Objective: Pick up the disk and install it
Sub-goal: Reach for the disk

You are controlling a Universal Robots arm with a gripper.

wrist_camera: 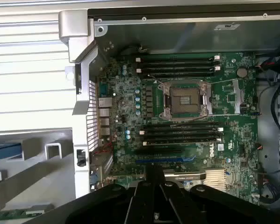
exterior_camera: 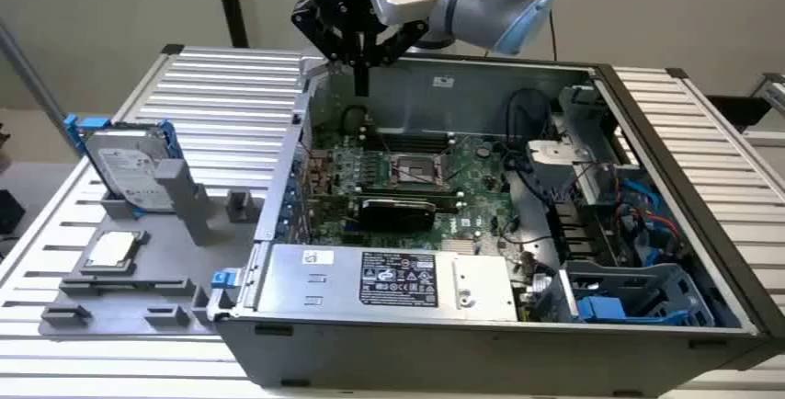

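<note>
I am watching from the remote desk. In the exterior view the gripper (exterior_camera: 363,85) hangs at about twelve o'clock in the picture, over the far wall of an open computer case (exterior_camera: 491,353). Its fingers are clenched into one narrow tip with nothing between them.

The disk (exterior_camera: 129,167) is outside the case, at about eight o'clock from the gripper and well apart from it. It is a silver-grey drive with a white label in a bright blue carrier. It stands tilted on edge, leaning in a grey holder (exterior_camera: 184,199) on the slatted table (exterior_camera: 221,73). At six o'clock from the disk, a small square silver chip (exterior_camera: 110,250) lies flat on the same grey fixture.

Inside the case lies a green motherboard (exterior_camera: 472,192) with a square processor socket (exterior_camera: 417,171) near its middle. At six o'clock from the board sits a silver power supply (exterior_camera: 381,279) with a dark printed label. A blue plastic bay (exterior_camera: 638,302) fills the case corner at about five o'clock.

In the wrist view the dark gripper (wrist_camera: 154,177) (blurred, being so close to the lens) hangs over the motherboard (wrist_camera: 233,116). The socket (wrist_camera: 185,100) lies between two banks of black memory slots (wrist_camera: 177,63).
</note>
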